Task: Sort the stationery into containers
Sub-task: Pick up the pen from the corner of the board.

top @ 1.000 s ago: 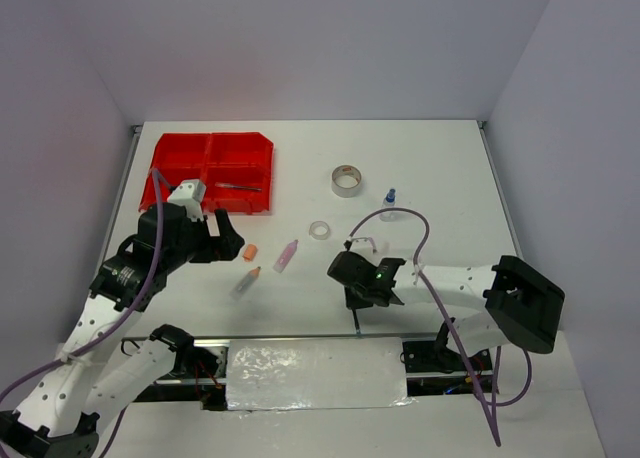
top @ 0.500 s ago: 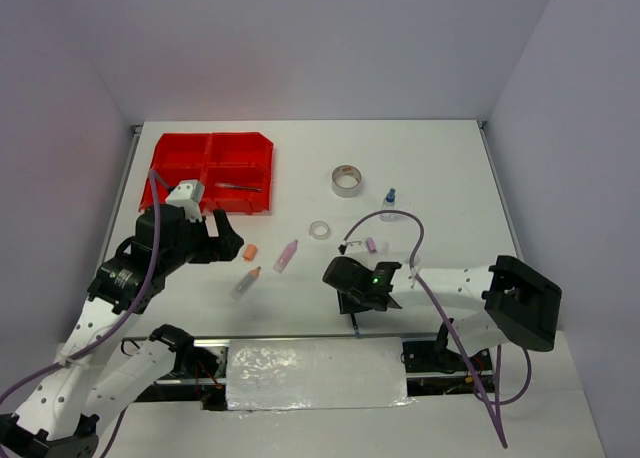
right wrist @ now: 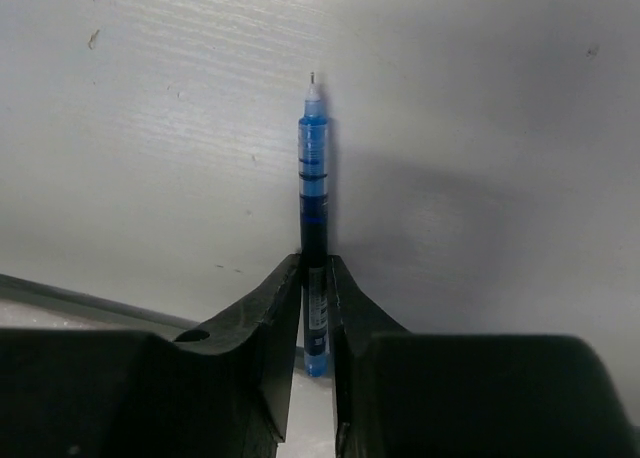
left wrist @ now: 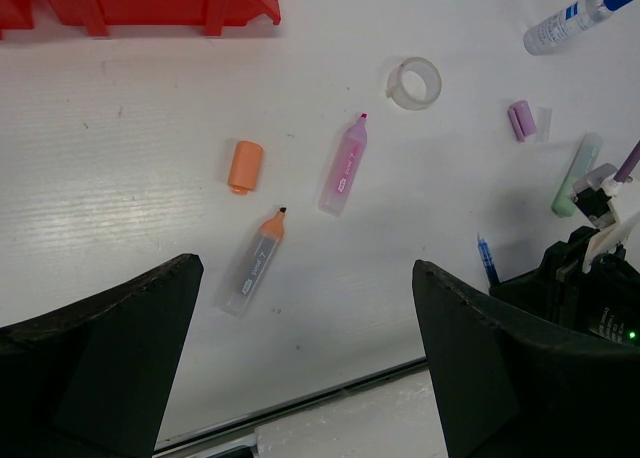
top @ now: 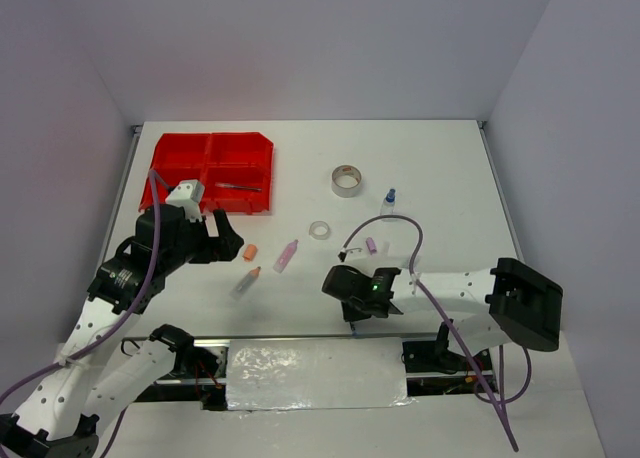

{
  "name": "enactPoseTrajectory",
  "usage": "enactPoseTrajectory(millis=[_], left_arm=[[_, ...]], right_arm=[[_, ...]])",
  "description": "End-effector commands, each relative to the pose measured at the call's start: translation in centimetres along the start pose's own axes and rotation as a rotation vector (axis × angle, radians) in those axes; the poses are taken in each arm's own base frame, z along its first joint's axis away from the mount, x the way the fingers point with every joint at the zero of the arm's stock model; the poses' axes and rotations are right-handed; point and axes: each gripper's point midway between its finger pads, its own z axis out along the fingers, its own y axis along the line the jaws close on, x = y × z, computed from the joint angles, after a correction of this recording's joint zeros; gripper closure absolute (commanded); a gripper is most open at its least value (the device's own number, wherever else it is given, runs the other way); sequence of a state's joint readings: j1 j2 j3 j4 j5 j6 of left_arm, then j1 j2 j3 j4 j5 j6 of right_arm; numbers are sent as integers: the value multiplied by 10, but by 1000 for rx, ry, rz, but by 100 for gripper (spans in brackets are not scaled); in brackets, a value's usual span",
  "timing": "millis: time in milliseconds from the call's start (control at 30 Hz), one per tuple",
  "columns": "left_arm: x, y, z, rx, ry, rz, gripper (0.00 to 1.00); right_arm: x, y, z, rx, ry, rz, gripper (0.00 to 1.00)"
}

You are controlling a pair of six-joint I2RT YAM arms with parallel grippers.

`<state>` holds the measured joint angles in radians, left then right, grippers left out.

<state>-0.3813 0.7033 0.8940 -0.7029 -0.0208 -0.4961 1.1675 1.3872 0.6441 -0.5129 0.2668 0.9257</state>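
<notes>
The right gripper (right wrist: 316,265) is clenched on a blue pen (right wrist: 314,168) at the worktop's (top: 450,158) near edge — tip pointing away. The left gripper (top: 228,234) hangs spread wide — holding nothing, just beside the red tray (top: 235,138) at the far-left corner.

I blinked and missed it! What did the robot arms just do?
The right hand slid back toward the near edge of the table, a little leftward; it now pinches the blue pen. The left hand, open, the pink marker and the clear tape ring stayed put.
</notes>
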Motion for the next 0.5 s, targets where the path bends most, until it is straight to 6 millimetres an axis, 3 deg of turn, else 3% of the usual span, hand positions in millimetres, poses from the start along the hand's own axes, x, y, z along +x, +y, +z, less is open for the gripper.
enactPoseTrajectory(millis=[0,100,133,233,267,333,367,467], left_arm=[[-7,-5,-1,28,-34,22,1],[-7,-5,-1,26,-34,20,1],[-9,-5,-2,28,-38,20,1],[-12,-8,-2,38,-45,17,1],[-15,-10,-2,41,-53,14,1],[-17,-21,-1,99,-51,2,1],[-25,-28,2,129,-77,-3,1],[-35,-45,18,178,-70,-34,1]], right_arm=[[62,-44,12,121,217,-71,80],[63,-30,18,50,219,-84,90],[59,-23,19,26,206,-83,100],[38,-11,6,-2,119,-81,100],[28,-9,-3,-6,78,-62,100],[1,-2,-40,-59,-31,-13,100],[-23,1,-66,-116,-153,45,100],[-48,-16,-106,-164,-294,180,100]])
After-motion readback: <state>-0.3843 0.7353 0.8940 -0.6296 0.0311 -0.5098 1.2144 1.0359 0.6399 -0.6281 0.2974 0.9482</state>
